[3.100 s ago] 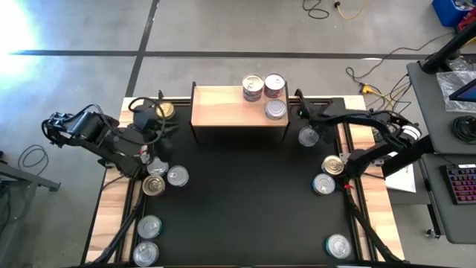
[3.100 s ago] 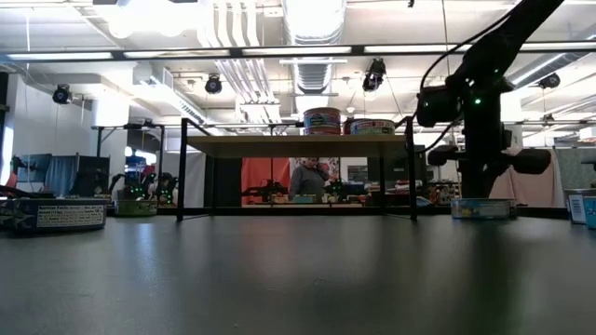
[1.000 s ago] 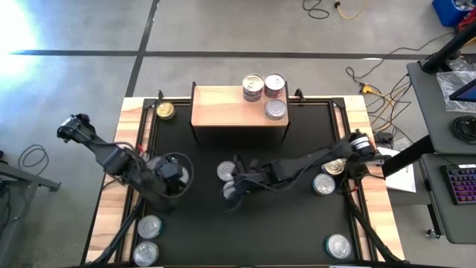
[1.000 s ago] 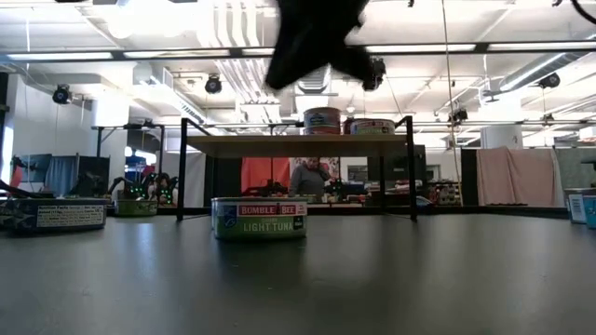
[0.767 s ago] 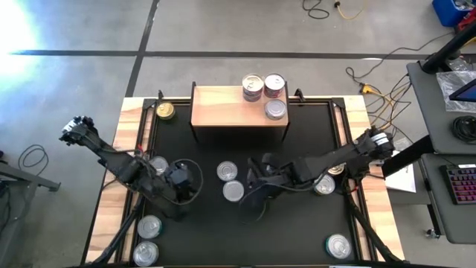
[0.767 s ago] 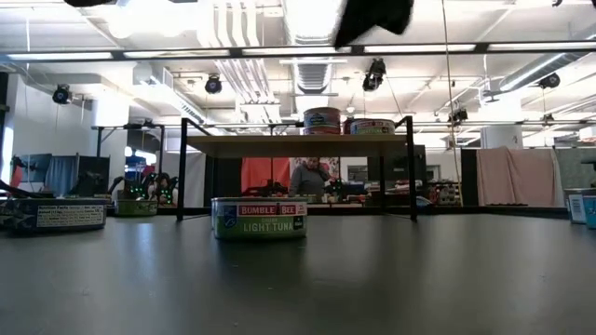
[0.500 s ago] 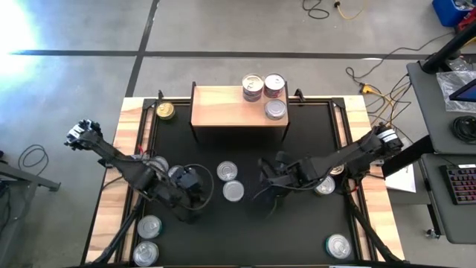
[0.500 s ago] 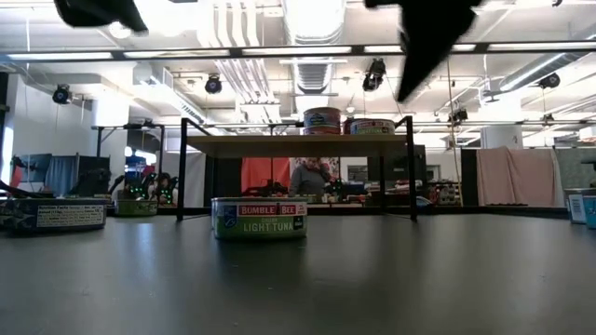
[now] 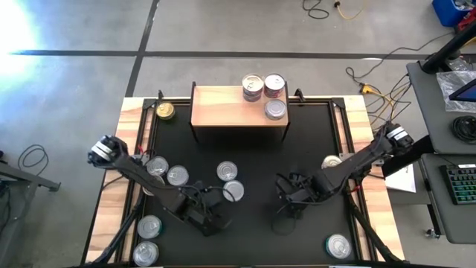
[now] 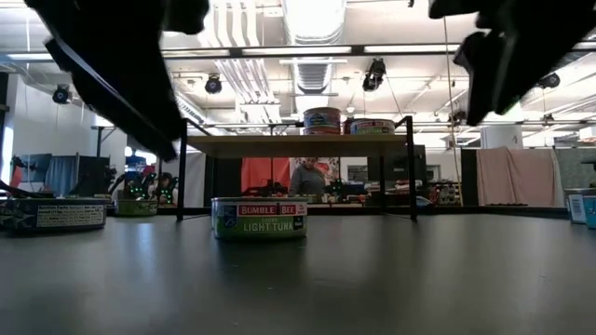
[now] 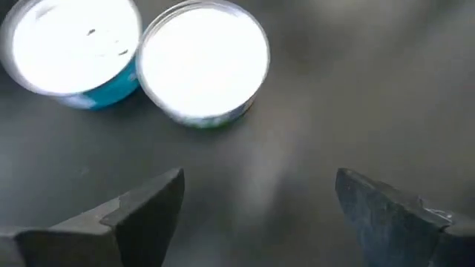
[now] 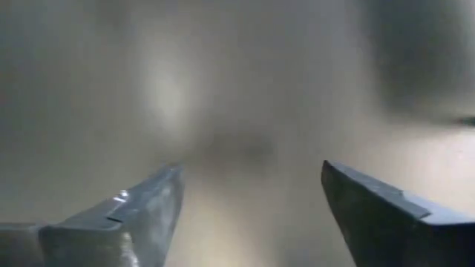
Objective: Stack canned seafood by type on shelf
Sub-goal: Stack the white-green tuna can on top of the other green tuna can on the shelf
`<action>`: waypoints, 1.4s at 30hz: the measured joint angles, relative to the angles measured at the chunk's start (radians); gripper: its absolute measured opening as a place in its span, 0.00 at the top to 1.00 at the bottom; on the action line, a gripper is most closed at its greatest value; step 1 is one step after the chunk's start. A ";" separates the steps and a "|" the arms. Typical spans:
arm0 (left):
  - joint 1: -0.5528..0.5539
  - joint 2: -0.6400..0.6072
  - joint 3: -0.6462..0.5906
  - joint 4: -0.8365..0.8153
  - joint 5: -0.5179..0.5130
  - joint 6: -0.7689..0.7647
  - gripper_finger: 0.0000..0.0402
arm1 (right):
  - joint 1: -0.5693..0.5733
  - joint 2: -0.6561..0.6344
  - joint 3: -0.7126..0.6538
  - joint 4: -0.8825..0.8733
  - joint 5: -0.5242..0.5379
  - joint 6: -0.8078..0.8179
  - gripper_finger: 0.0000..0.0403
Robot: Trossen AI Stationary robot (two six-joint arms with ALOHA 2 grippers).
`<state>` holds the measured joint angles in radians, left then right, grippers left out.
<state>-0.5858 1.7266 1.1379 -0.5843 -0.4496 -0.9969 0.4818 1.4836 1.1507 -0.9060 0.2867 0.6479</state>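
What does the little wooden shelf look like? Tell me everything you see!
The shelf is a flat rectangular board of pale wood on thin black metal legs, standing at the far edge of the black mat. Its left part is bare. Round tins sit at its right end: two by the back edge, one of them looking stacked, and a silver-lidded one nearer the front. From table level you can see under it between the legs. Neither tool touches it.

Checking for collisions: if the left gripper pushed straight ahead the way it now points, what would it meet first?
Probably the silver-lidded round tin with a green side: it lies ahead of the open left gripper, between the finger lines. A blue-sided silver-lidded tin sits beside it, off-line. Depth is uncertain.
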 joint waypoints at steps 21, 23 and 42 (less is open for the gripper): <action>0.015 0.203 -0.097 0.226 -0.035 0.073 0.05 | -0.118 0.364 0.116 0.257 -0.209 -0.300 0.20; 0.014 0.183 -0.138 0.274 -0.053 0.078 0.04 | -0.127 0.393 0.149 0.263 -0.207 -0.323 0.20; 0.068 0.320 -0.384 1.046 -0.413 0.272 0.04 | -0.216 0.478 0.228 0.393 -0.201 -0.543 0.18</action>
<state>-0.5175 2.0464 0.7544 0.4616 -0.8628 -0.7248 0.2663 1.9614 1.3788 -0.5134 0.0856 0.1045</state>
